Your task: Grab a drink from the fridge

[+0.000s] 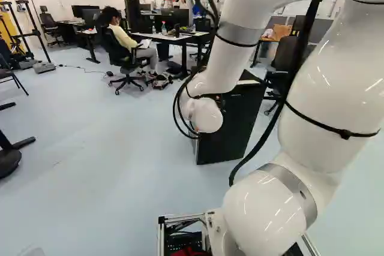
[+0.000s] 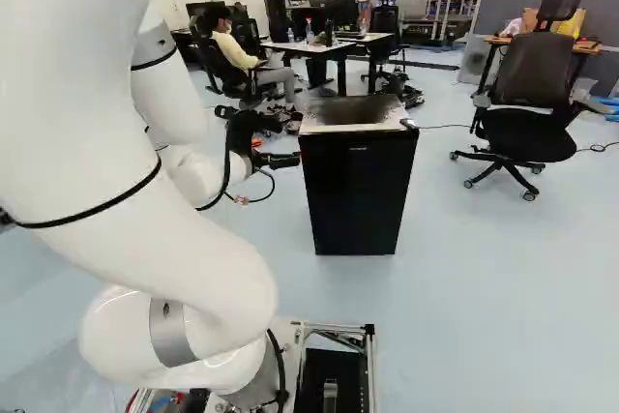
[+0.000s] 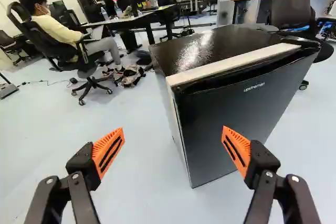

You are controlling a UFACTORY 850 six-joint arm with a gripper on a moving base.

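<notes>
Your pale floor (image 1: pixel 90 160) runs under everything, and your white arm (image 1: pixel 210 64) reaches forward over it toward the dark fridge (image 2: pixel 358 191). That fridge stands upright, door (image 3: pixel 226 124) closed as far as you can see; the drink shows in no view, so presumably it's inside. A pale strip (image 3: pixel 236 65) runs along the top's front edge. Your gripper (image 3: pixel 173 131) is spread wide, nothing between its orange pads (image 3: pixel 107 151); in the wrist view, one pad shows against the door's face, the other past its near vertical edge, over floor. You can't tell whether either touches.

Opening the door looks like your next job. If you drive straight in, a fingertip may butt the flat face and shove the whole fridge instead of catching an edge. Come in skewed and you could scrape the front corner; pull against the hinge side, which you can't make out, and the fridge may twist.
</notes>
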